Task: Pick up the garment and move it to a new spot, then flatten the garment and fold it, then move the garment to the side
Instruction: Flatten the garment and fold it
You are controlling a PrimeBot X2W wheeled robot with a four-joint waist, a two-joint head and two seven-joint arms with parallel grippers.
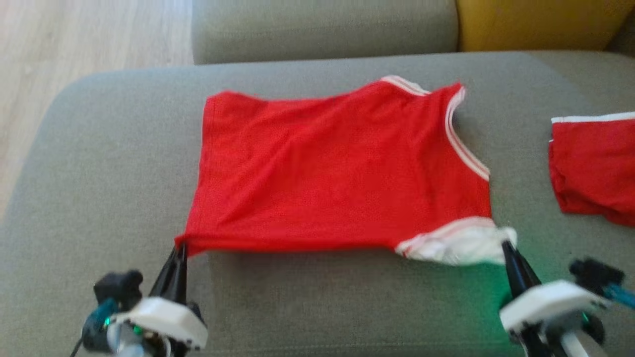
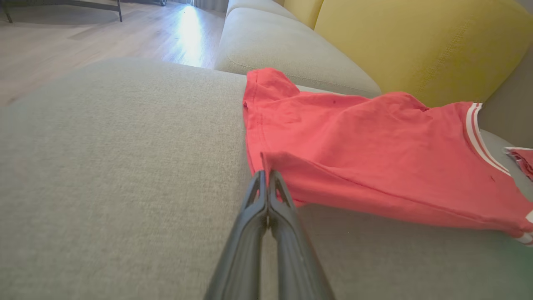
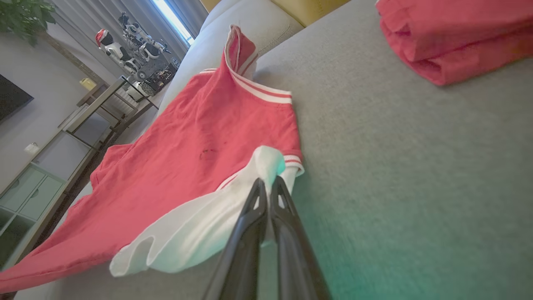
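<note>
The garment (image 1: 337, 168) is a red short-sleeved top with white-striped trim, spread over the grey sofa seat (image 1: 109, 148). My left gripper (image 1: 179, 248) is shut on its near left corner, which is lifted off the seat; the same pinch shows in the left wrist view at my left gripper (image 2: 266, 173) on the garment (image 2: 366, 146). My right gripper (image 1: 506, 244) is shut on the white sleeve at the near right corner. In the right wrist view my right gripper (image 3: 266, 181) pinches that white fold of the garment (image 3: 187, 150). The near edge hangs taut between both grippers.
A second red piece of clothing (image 1: 593, 168) lies folded at the right edge of the seat, also the folded red piece (image 3: 454, 33). A yellow cushion (image 1: 536, 22) and grey backrest (image 1: 322, 25) stand behind. Wooden floor (image 1: 74, 44) lies beyond the left edge.
</note>
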